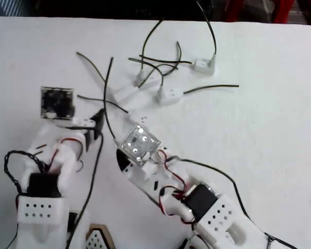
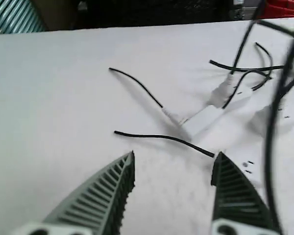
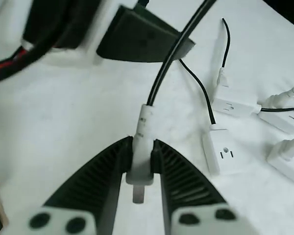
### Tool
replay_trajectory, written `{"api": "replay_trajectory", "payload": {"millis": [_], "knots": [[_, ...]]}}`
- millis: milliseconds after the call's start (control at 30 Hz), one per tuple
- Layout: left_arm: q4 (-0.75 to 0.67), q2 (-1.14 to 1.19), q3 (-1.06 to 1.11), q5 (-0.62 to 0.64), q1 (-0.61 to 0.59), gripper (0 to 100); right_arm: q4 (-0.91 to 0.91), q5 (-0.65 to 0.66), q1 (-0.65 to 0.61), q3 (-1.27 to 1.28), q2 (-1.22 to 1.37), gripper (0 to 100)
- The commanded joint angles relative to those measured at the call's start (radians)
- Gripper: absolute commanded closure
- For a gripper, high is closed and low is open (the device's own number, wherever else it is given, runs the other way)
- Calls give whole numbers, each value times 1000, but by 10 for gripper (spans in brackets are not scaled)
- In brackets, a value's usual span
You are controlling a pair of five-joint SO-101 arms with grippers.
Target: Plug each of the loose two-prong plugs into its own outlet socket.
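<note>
My right gripper [image 3: 141,164] is shut on a white two-prong plug [image 3: 142,142], its prongs sticking out past the fingertips and its black cable [image 3: 174,54] running away over the table. From above, this gripper [image 1: 119,151] sits mid-table under its wrist camera. An empty white outlet socket [image 3: 222,152] lies just beyond the held plug. My left gripper [image 2: 174,169] hovers open over bare table, with nothing between its fingers [image 2: 116,182]. Ahead of it lies a white outlet [image 2: 204,119] with a cable. From above, the left gripper [image 1: 97,123] is left of the held cable [image 1: 107,98].
Several white outlets [image 1: 171,94] [image 1: 203,65] [image 1: 127,94] with black cables lie tangled at the table's far middle. A loose black wire [image 2: 161,138] crosses just ahead of the left gripper. The left arm's dark finger [image 3: 137,36] shows behind the held cable. The table's right side is bare white [image 1: 269,124].
</note>
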Motion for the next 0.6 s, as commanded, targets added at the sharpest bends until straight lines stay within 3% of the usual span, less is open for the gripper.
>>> {"api": "replay_trajectory", "payload": {"millis": [0,233,567], "knots": [[89,-13,-137,6,136,754,-22,-6,-10,-11,-30,981],[265,-13,-229,6,278,752,-18,-6,-5,-11,-30,981],[282,-48,-210,-3,280,750,-22,-6,44,-11,-33,981]]}}
